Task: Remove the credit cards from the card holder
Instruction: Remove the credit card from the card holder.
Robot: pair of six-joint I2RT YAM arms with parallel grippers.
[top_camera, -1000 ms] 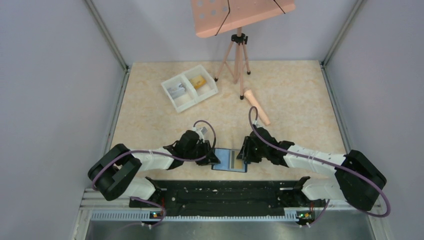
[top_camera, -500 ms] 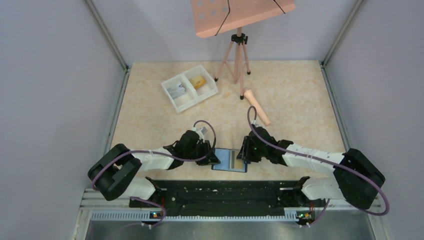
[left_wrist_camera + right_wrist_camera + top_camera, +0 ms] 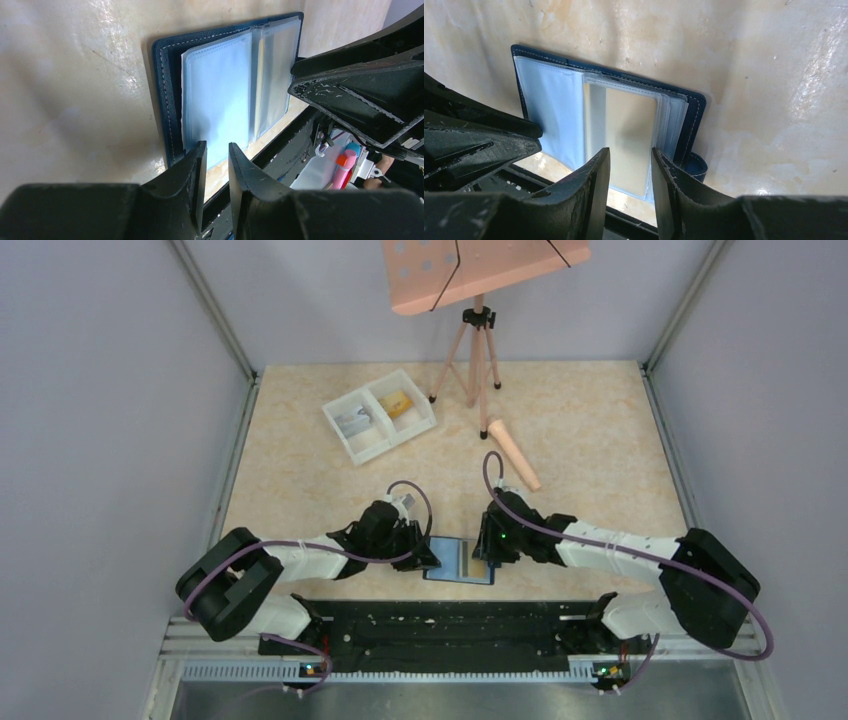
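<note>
The blue card holder (image 3: 455, 562) lies open on the table near the front edge, its clear sleeves facing up. My left gripper (image 3: 424, 554) sits low over its left edge, jaws open a narrow gap over the pale blue sleeve (image 3: 215, 95), gripping nothing. From the right, my right gripper (image 3: 487, 552) is at the other edge. Its open jaws (image 3: 630, 155) straddle a yellow-beige credit card (image 3: 631, 125) that lies inside a clear sleeve; I cannot tell whether they touch it. A grey credit card (image 3: 352, 422) and a yellow one (image 3: 402, 402) lie in the white tray (image 3: 366, 444).
A peach cylinder (image 3: 515, 455) lies behind the right arm. A tripod (image 3: 472, 360) with a peach board stands at the back centre. The black rail (image 3: 450, 625) runs just in front of the card holder. Grey walls close in both sides.
The right arm has edged slightly left toward the card holder and its cable loop has shifted. The left arm and the card holder have not moved.
</note>
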